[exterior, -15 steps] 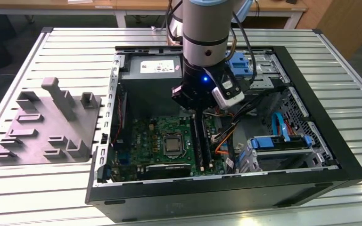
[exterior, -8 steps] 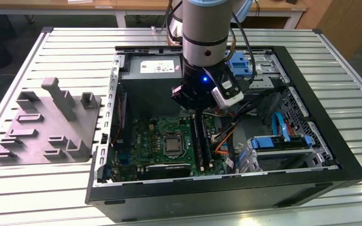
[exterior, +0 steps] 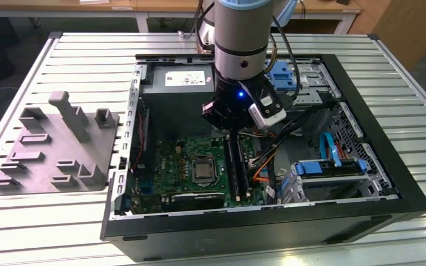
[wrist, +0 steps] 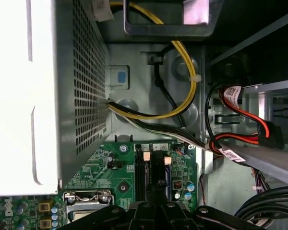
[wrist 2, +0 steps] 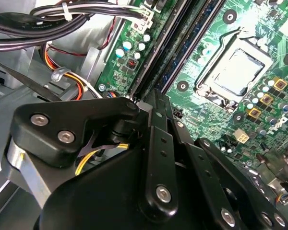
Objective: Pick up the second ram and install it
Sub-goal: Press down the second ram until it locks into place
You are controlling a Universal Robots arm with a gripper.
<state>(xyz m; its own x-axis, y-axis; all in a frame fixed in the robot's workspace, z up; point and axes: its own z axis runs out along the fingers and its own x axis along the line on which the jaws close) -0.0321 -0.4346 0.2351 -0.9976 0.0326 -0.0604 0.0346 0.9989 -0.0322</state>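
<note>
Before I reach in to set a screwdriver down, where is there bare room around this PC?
The slatted table is bare in front of the grey holder block and along the exterior view's right of the computer case. Inside the case it is crowded: the gripper hangs over the RAM slots, with cables and drive cages beside them.

A ribbed aluminium work table [exterior: 412, 233] of parallel slotted profiles is seen in the exterior view. Behind it, a wooden-topped bench [exterior: 161, 6] on white legs is placed along the far edge, and a wooden cabinet panel [exterior: 401, 25] is seen at the exterior view's right. Dark floor [exterior: 6, 50] is visible at the exterior view's left.
</note>
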